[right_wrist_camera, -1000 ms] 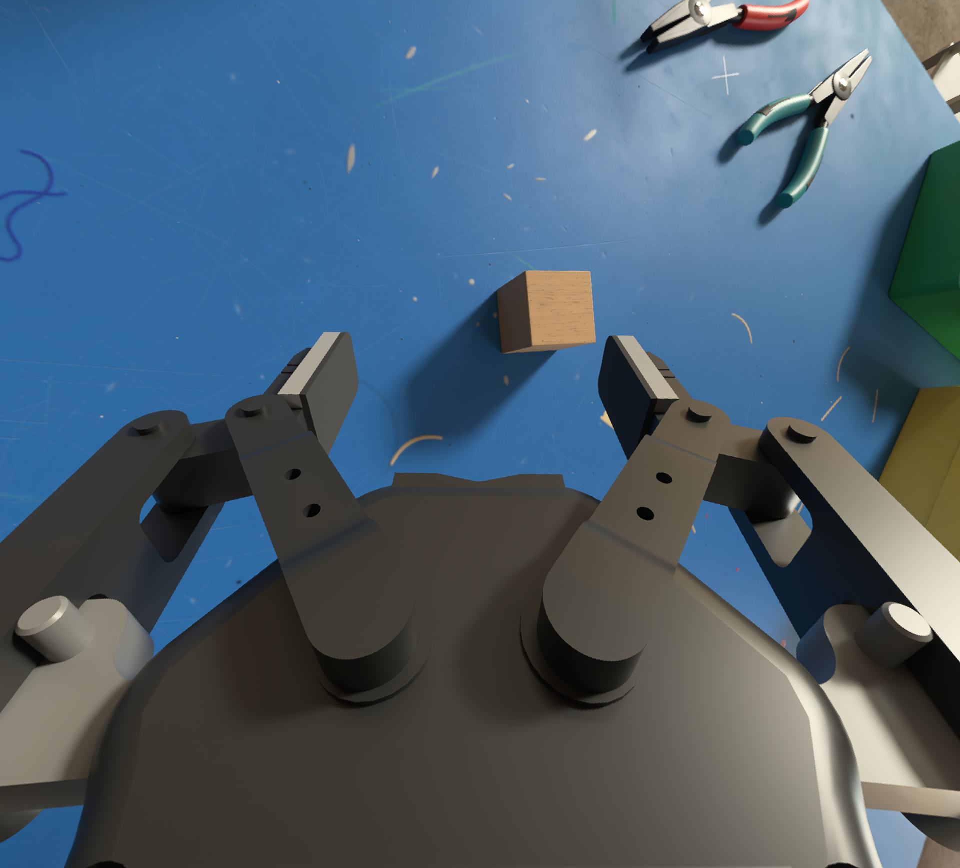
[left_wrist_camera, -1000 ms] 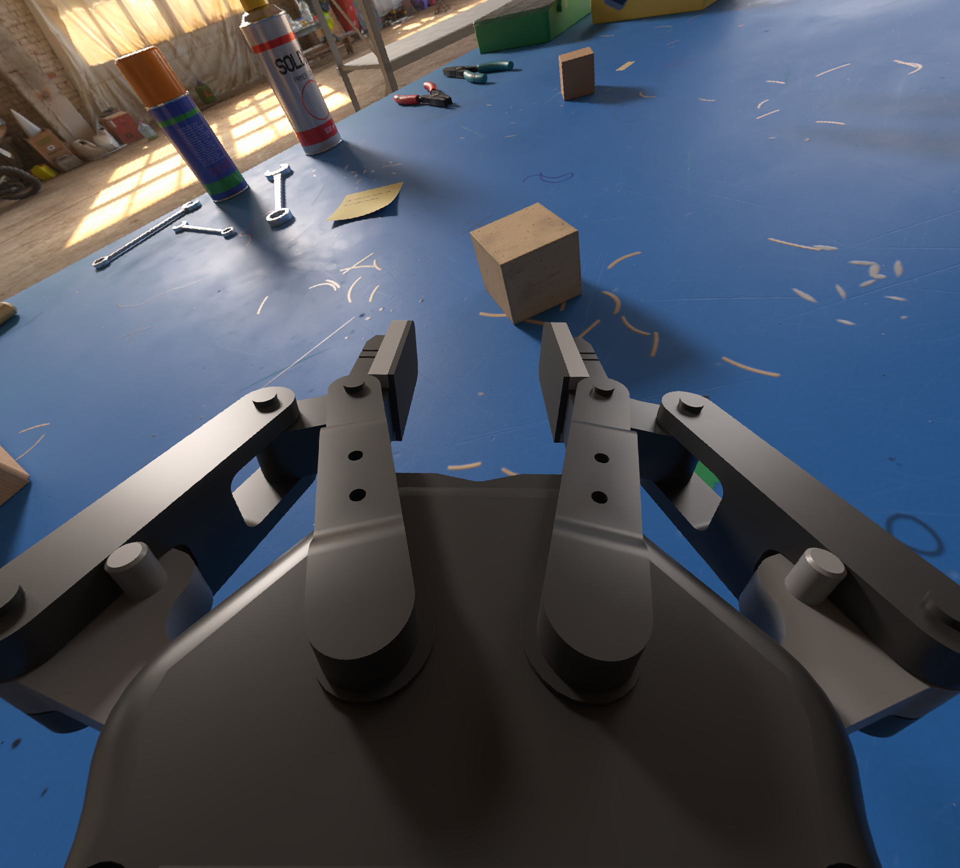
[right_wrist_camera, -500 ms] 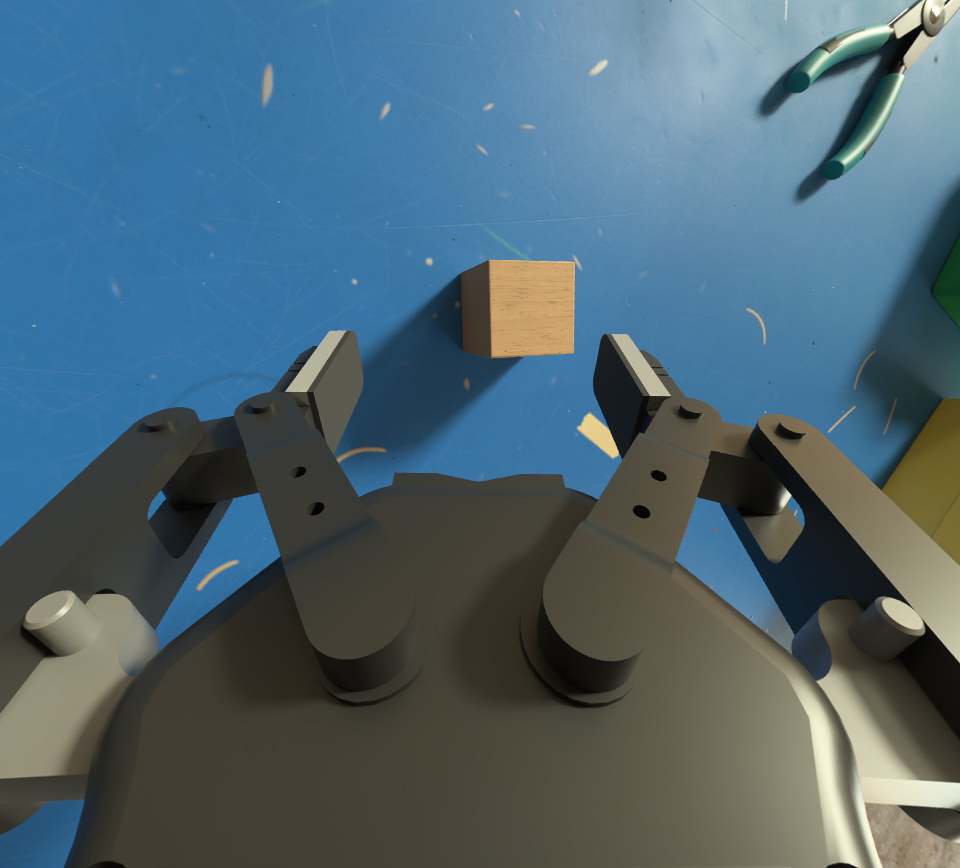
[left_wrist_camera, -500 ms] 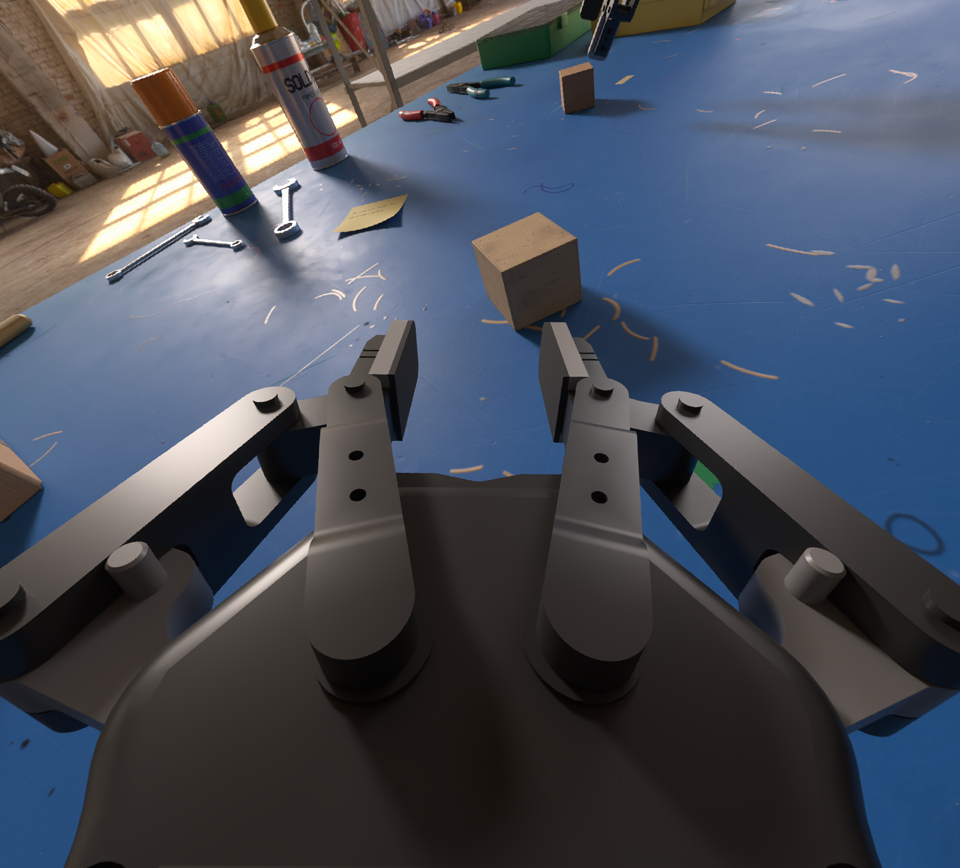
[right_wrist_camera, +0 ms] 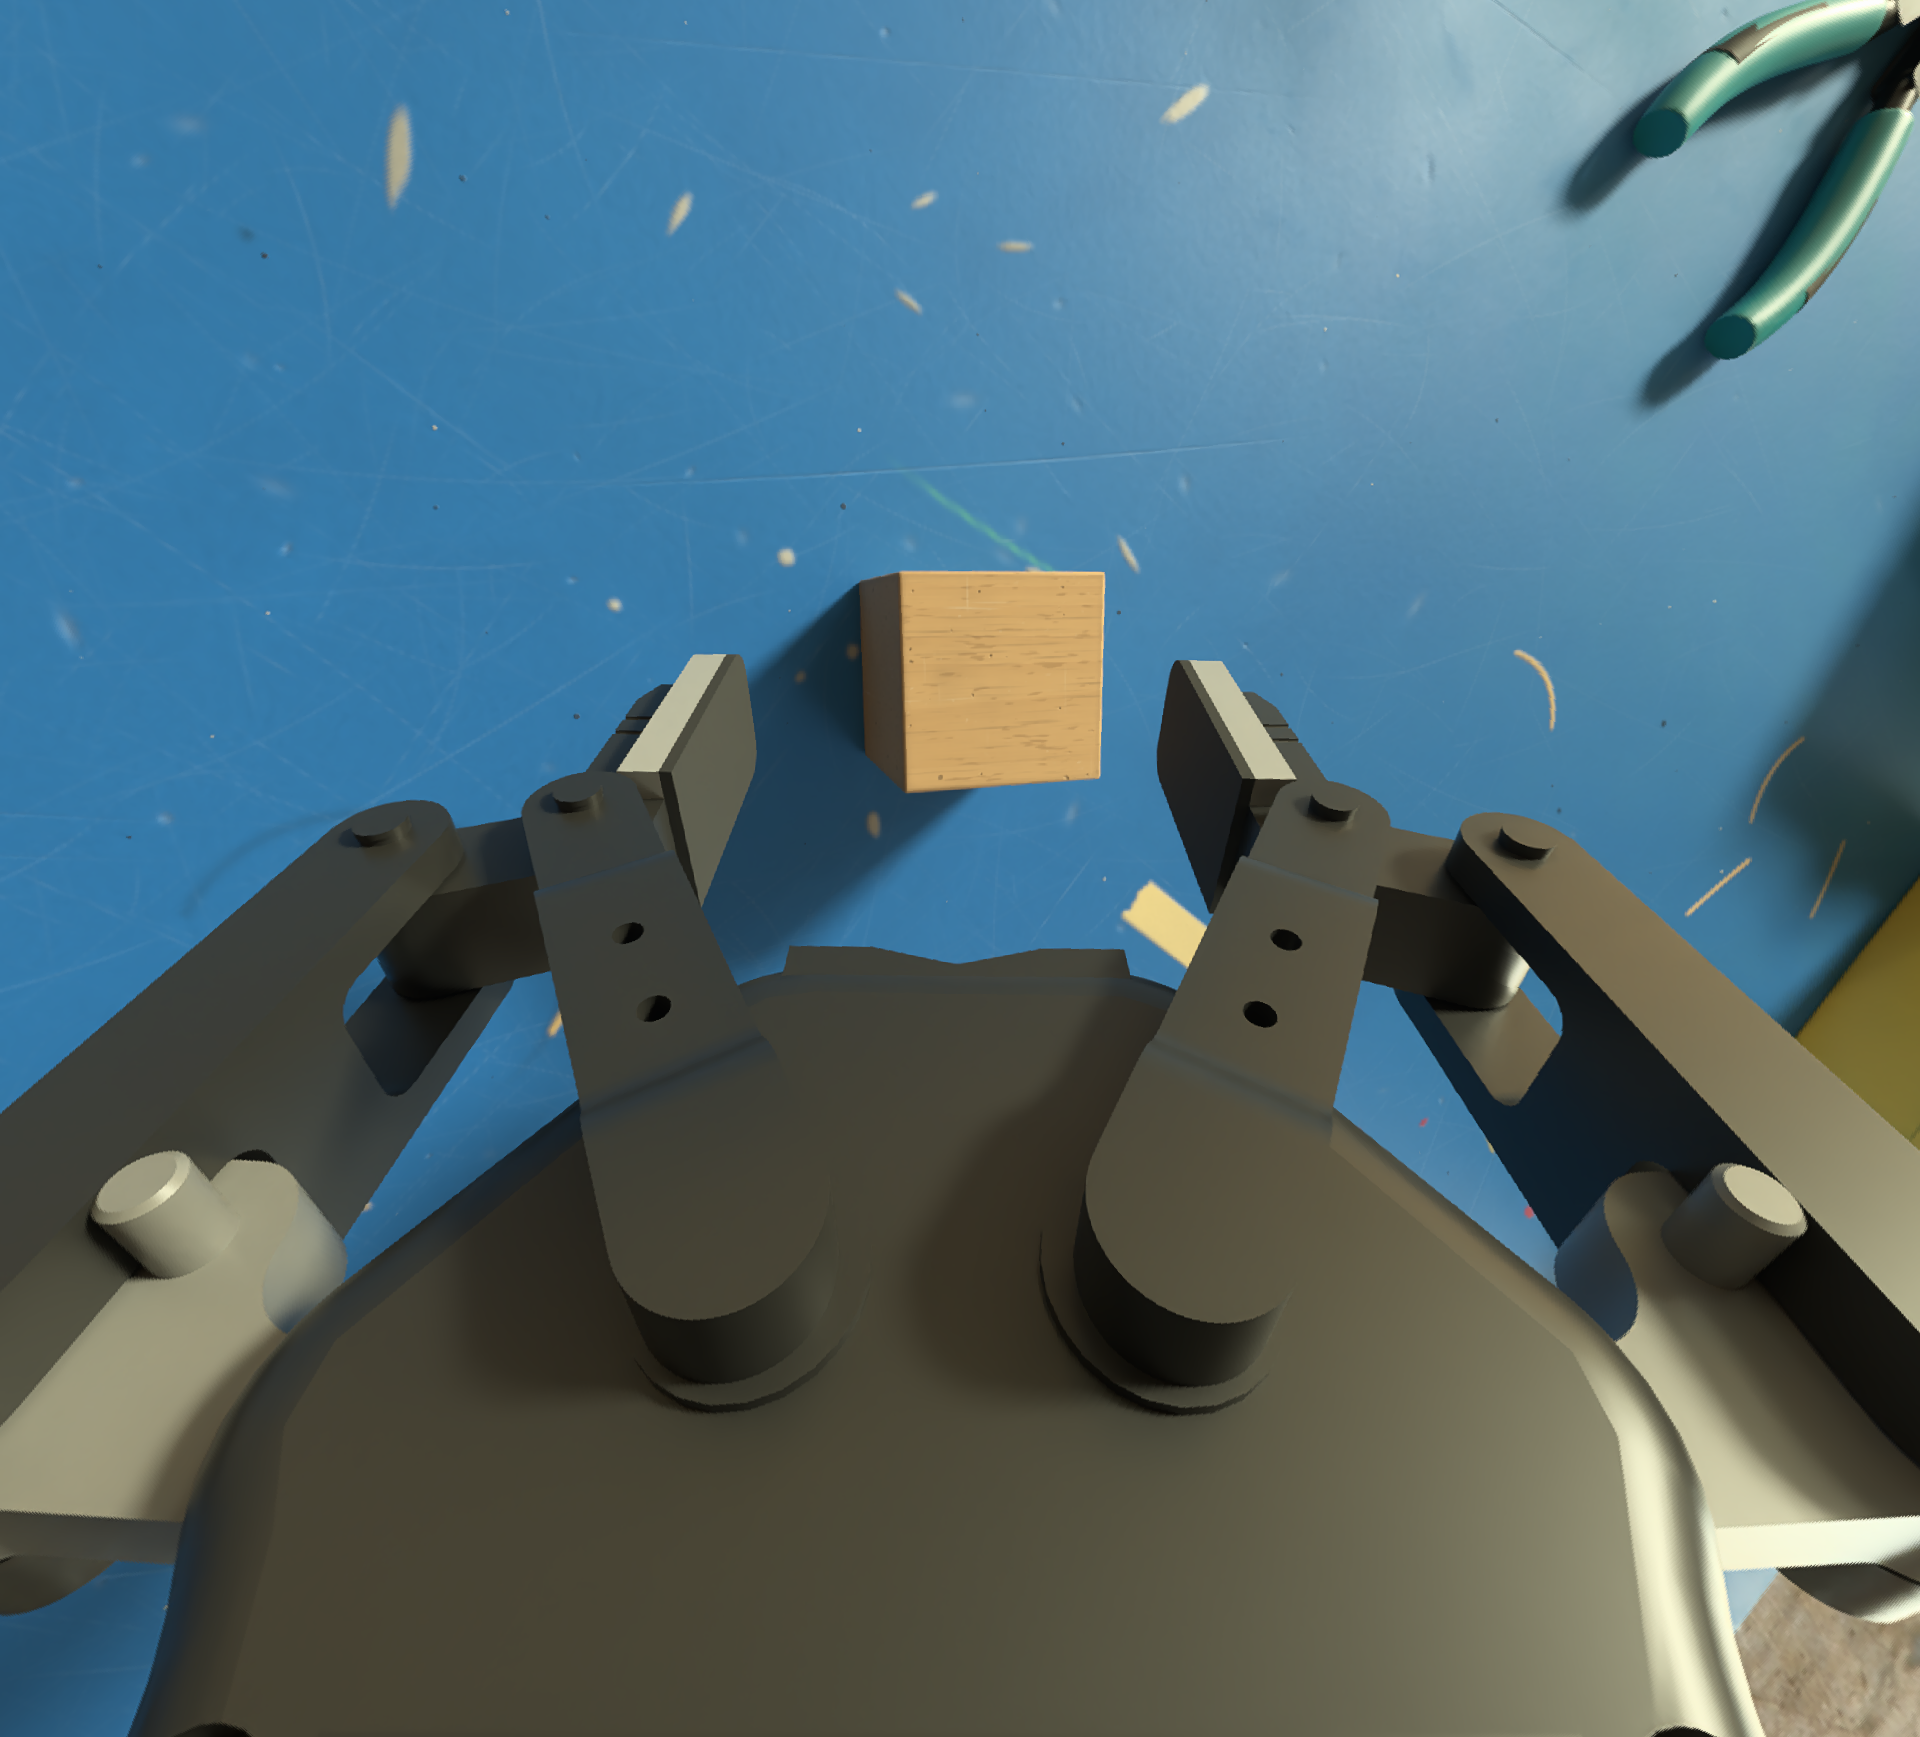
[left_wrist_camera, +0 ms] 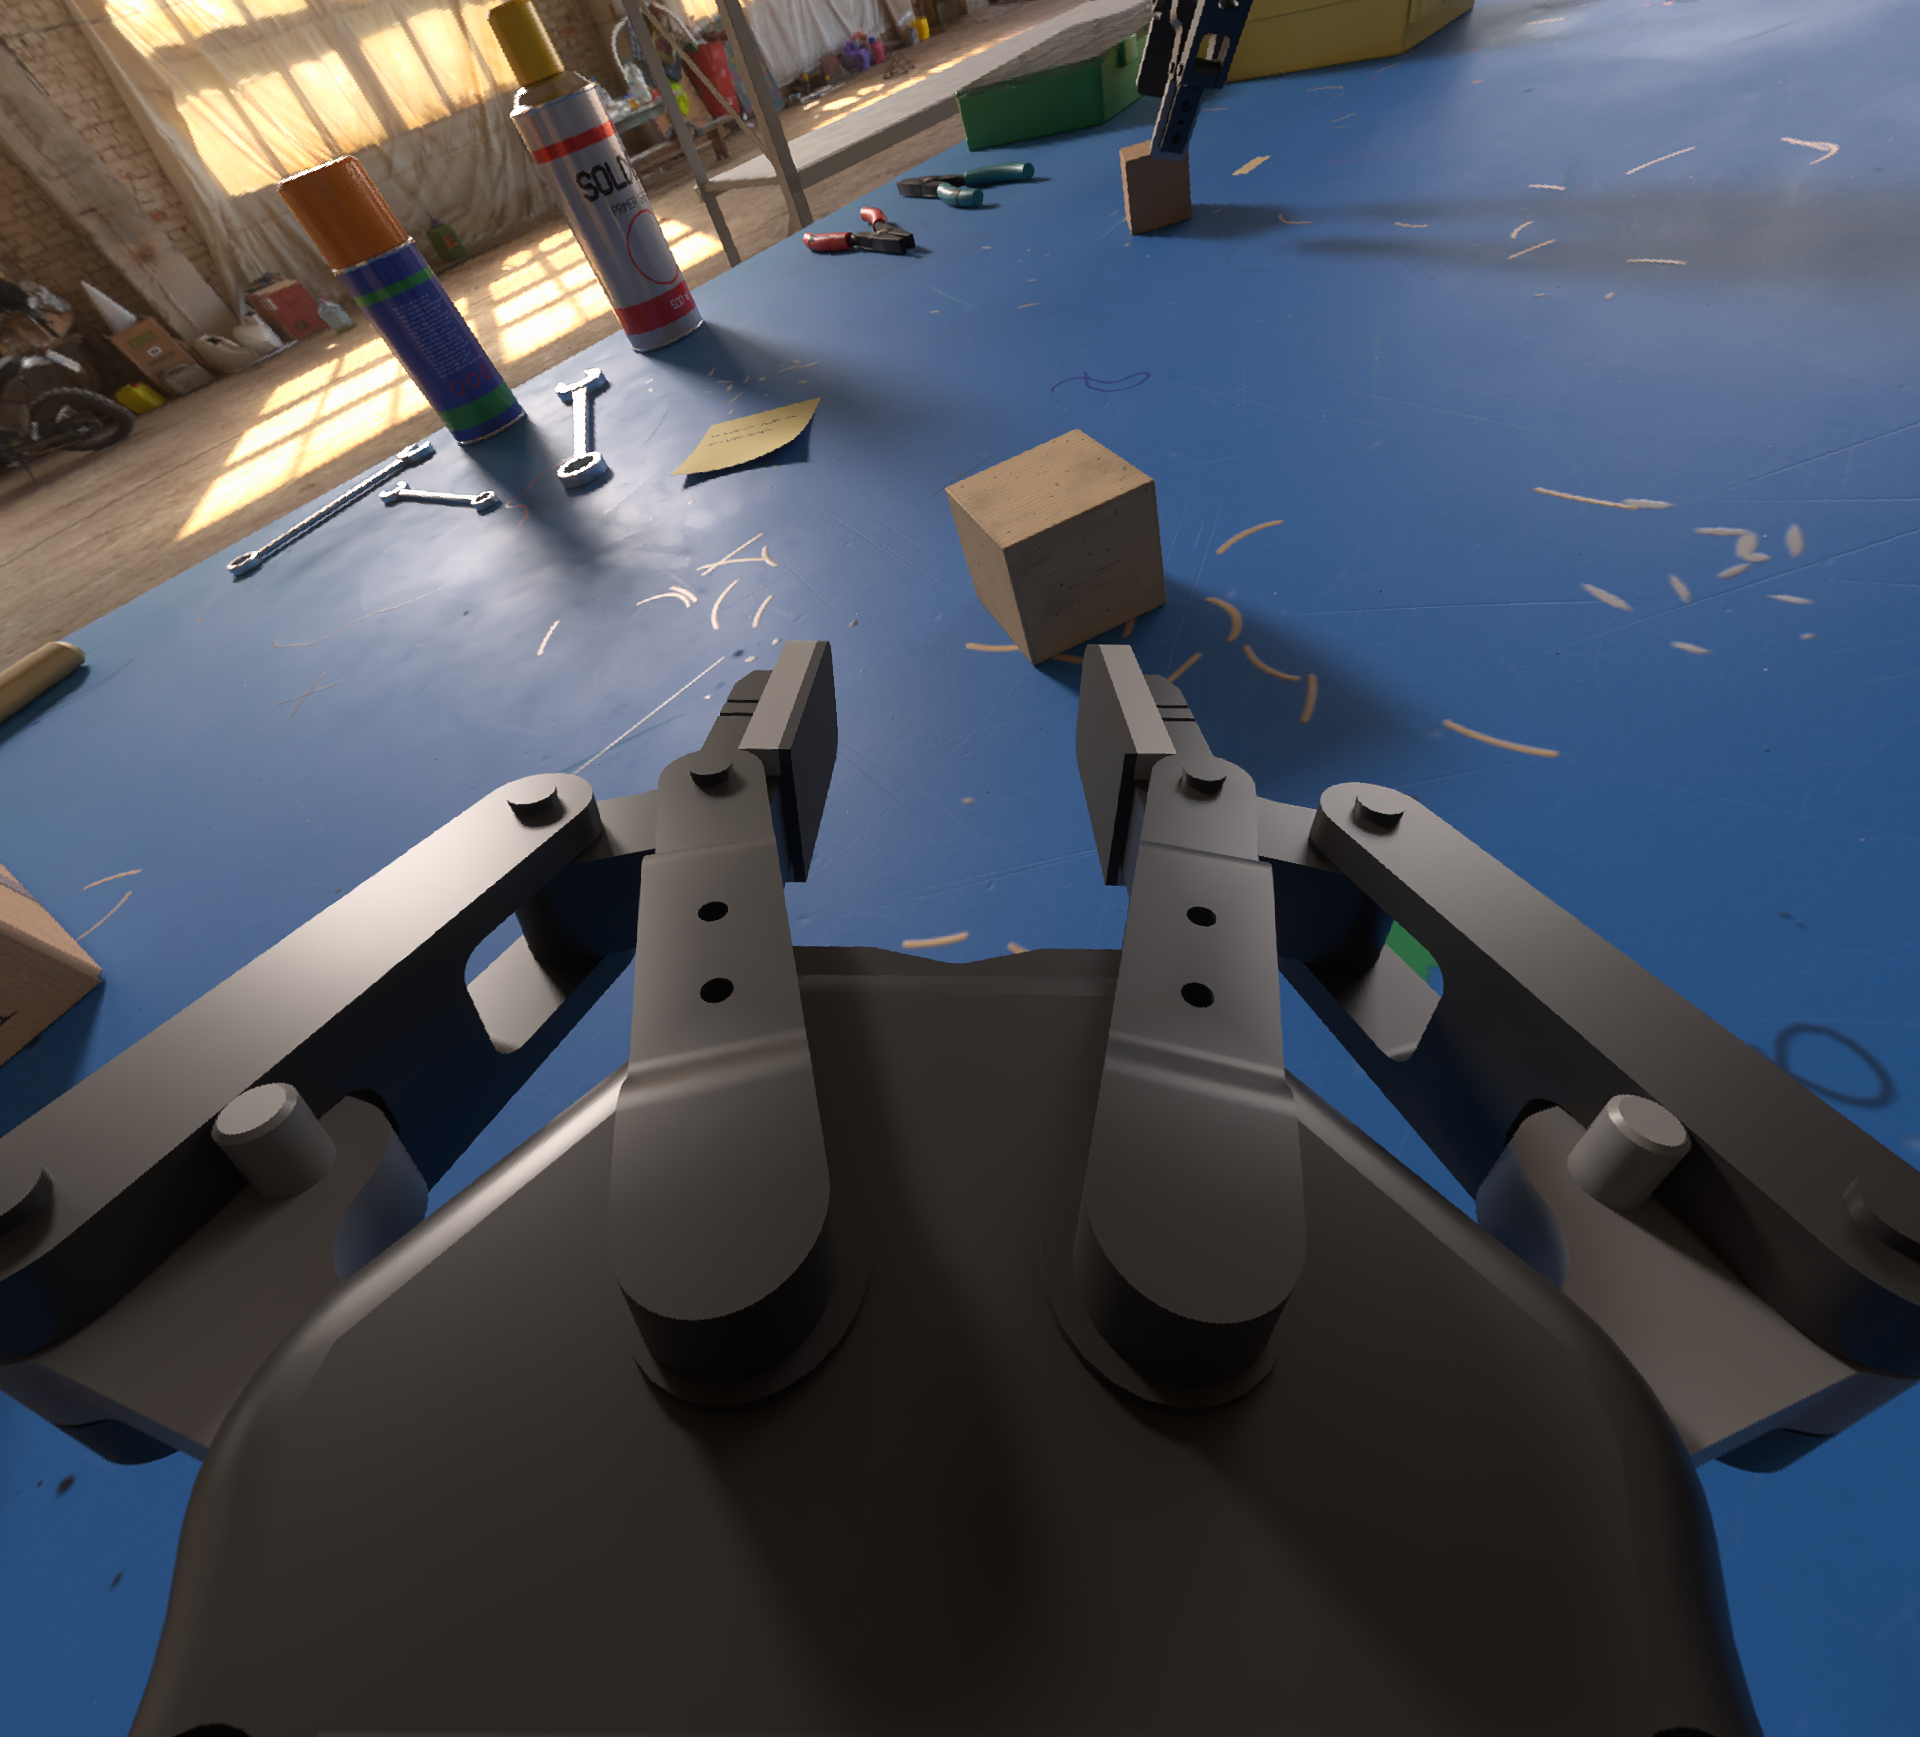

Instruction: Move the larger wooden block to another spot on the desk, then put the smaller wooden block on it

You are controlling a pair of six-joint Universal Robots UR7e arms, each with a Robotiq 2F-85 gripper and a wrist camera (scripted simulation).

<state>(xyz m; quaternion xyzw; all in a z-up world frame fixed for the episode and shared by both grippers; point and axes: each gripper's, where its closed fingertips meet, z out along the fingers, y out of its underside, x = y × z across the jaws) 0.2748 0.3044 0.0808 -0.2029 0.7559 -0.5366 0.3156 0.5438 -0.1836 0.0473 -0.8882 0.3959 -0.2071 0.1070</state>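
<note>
The left gripper (left_wrist_camera: 956, 721) hangs over the blue counter (left_wrist_camera: 1507, 399) with its jaws spread, the larger wooden block (left_wrist_camera: 1058, 540) resting just beyond them. Farther back, the right gripper (right_wrist_camera: 956, 731) holds its jaws spread either side of the smaller wooden block (right_wrist_camera: 987, 679), not touching it.

The left wrist view looks low, forward across the desk (left_wrist_camera: 1455, 399); the right wrist view looks straight down, close. Both show the small block (right_wrist_camera: 997, 679).
</note>
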